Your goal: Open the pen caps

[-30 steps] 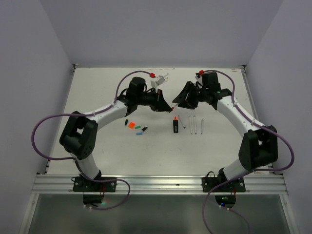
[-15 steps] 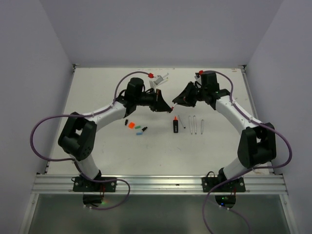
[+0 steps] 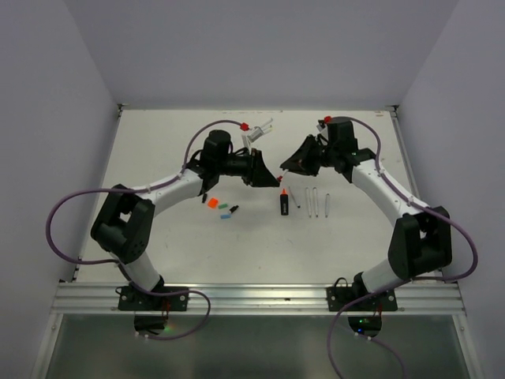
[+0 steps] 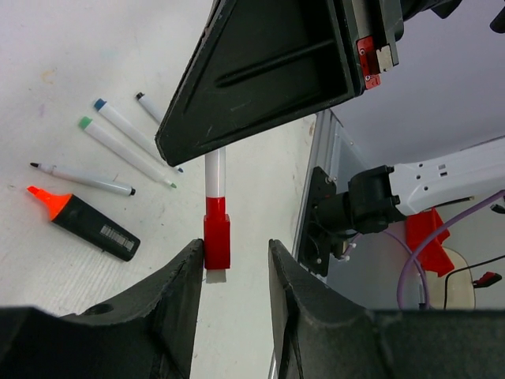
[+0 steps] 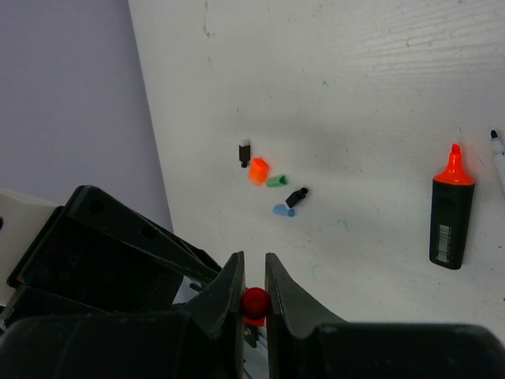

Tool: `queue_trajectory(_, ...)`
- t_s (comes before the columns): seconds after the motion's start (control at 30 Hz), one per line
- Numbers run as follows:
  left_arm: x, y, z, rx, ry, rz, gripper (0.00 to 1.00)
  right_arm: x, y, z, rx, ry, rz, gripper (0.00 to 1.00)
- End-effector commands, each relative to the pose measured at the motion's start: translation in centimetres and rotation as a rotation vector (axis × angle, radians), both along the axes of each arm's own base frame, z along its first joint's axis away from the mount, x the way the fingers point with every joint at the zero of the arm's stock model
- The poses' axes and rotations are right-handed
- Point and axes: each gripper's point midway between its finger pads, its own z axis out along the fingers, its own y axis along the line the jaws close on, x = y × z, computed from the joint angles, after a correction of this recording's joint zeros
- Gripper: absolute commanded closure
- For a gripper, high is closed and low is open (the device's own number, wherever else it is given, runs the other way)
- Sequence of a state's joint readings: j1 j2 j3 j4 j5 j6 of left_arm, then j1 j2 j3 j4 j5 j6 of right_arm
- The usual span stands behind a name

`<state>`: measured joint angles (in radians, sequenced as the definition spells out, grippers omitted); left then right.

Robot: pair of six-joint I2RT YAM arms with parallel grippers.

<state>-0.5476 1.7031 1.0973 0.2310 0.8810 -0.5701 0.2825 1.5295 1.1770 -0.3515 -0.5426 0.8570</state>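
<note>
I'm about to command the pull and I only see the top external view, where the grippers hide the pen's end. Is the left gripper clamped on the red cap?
Observer: No. In the left wrist view the left gripper stands open. The red cap sits close against one finger, with a gap to the other.
Operator: Does the right gripper have the pen?
Observer: Yes. Its own wrist view shows the right gripper shut on the red pen.
Operator: Is the highlighter done?
Observer: Yes. The highlighter lies on the table with a bare orange tip, uncapped.
</note>
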Motion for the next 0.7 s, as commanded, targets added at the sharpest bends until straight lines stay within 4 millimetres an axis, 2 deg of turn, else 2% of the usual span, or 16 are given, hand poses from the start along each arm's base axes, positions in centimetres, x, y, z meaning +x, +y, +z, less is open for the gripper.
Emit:
queue_trajectory(0.0,-1.1,-0.4,2.5,-0.066,-0.046,-0.046,0.59,-0.2,0.1,2.2,0.034,-0.060,-0.001,1.00)
queue_trajectory(0.27,-1.2,-1.2,3.1,-0.079,-0.048,-0.075,0.59,-0.7,0.4,2.0,0.056,-0.055,0.001,1.00)
queue_trajectory(0.43,-1.6,-1.7,2.5,-0.072,-0.030,-0.099,0.60,-0.8,0.5,2.1,0.069,-0.055,-0.005,1.00)
queue_trajectory(0.53,-2.1,-1.8,2.3,-0.077,-0.016,-0.129,0.71,-0.8,0.6,2.4,0.083,-0.060,-0.007,1.00)
queue_trajectory(0.57,-2.2,-1.9,2.4,-0.084,-0.018,-0.138,0.87,-0.8,0.7,2.5,0.087,-0.062,-0.005,1.00)
queue_trajectory(0.63,-2.7,-1.9,2.5,-0.093,-0.013,-0.172,1.00,-0.9,0.8,2.6,0.094,-0.063,-0.001,1.00)
queue_trajectory(0.67,-2.8,-1.8,2.8,-0.103,-0.022,-0.182,1.00,-0.8,0.9,2.7,0.099,-0.069,0.003,1.00)
